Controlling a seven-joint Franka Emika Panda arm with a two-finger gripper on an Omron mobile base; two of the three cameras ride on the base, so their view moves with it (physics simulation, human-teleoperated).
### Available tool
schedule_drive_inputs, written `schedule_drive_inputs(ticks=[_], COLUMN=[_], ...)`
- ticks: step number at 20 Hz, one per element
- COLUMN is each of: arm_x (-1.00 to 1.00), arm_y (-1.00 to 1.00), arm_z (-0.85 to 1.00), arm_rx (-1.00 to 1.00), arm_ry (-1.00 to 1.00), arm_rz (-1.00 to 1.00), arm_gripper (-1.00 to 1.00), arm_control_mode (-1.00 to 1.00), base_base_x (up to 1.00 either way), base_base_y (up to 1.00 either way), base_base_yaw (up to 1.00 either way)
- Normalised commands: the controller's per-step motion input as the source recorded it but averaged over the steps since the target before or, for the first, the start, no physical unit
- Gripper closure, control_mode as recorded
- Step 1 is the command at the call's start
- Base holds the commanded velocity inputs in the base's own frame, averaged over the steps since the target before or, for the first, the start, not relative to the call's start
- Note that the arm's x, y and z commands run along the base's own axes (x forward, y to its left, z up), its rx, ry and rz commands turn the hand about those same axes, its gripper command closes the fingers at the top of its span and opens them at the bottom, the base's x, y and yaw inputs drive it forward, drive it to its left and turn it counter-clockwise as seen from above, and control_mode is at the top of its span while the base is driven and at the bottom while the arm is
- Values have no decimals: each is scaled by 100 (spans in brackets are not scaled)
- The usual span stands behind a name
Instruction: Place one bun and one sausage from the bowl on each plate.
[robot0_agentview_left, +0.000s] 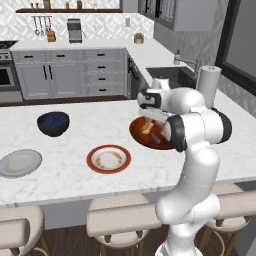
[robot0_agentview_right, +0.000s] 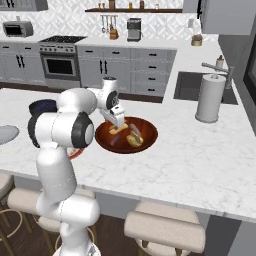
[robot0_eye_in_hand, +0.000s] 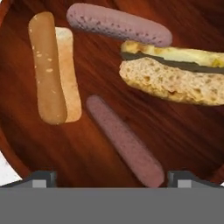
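The gripper (robot0_eye_in_hand: 107, 178) is held wide open just above the bowl (robot0_eye_in_hand: 183, 144), with nothing in it. Right below it, between the two tips, one sausage (robot0_eye_in_hand: 124, 142) is seen, long and pinkish-brown, lying slanted from one tip towards the far side. So it is judged that the hand must be turned a little before it is closed across the sausage. Farther off, a smooth tan bun (robot0_eye_in_hand: 54, 70) is seen on one side and a crumbly split bun (robot0_eye_in_hand: 175, 81) on the other. Past them a second sausage (robot0_eye_in_hand: 118, 24) is laid. The bowl is shiny, dark wood. Both plates, red-rimmed (robot0_agentview_left: 108, 159) and grey (robot0_agentview_left: 20, 163), are bare, well apart from the bowl.
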Motion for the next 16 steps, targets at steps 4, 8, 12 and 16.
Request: schedule_drive_inputs(ticks=[4,8,12,16], arm_x=[38,43,40,24], arm_y=[0,0,0,0], arm_z=[-34,-24,-24,-23], arm_rx=[0,1,4,4], arm_ry=[-6,-7,-6,-4], arm_rz=[0,0,0,0], arm_gripper=[-100,-100,-100,-100], arm_control_mode=[-100,-100,-100,-100], base_base_x=[0,0,0,0], base_base_y=[0,0,0,0], base_base_yaw=[0,0,0,0])
